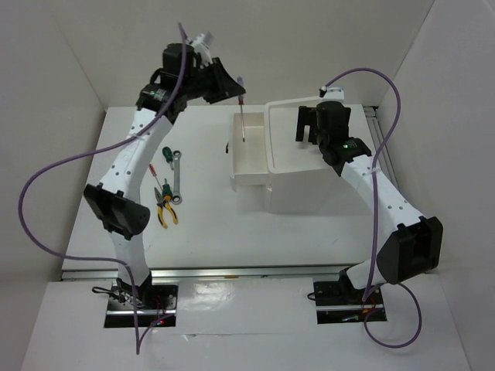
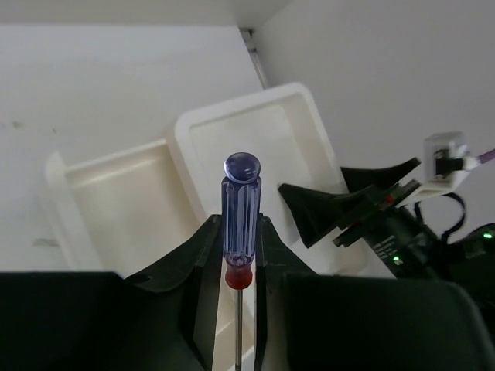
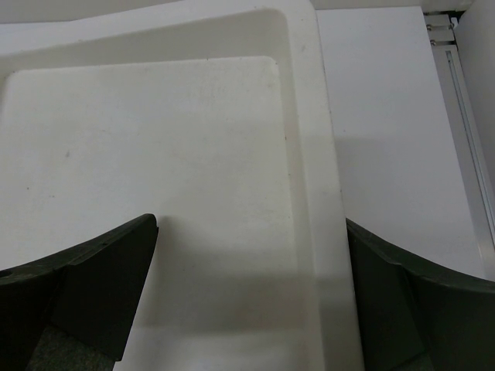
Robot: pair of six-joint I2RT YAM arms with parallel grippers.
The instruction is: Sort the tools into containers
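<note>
- Clamping the left pincer (image 2: 238,249) on the blue-handled screwdriver (image 2: 241,205): fluted translucent handle up, thin steel shaft down.
- Hanging it over the pulled-out drawer (image 2: 116,209), smooth white plastic.
- Placing step, by the look; next, lower and release inside.
- Holding the right pincer (image 3: 251,255) spread wide above the rimmed top tray (image 3: 305,139).
- Leaving pliers (image 1: 167,209) and a silver wrench (image 1: 176,174) on the tabletop (image 1: 216,224).

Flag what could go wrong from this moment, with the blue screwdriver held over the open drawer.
1. The left gripper holds the blue screwdriver by its handle, tip down over the open drawer. If released from there, it might bounce or topple over the low wall.
2. The right gripper hangs open over the top tray close by, so a sideways move by either arm could bring them into contact.
</note>
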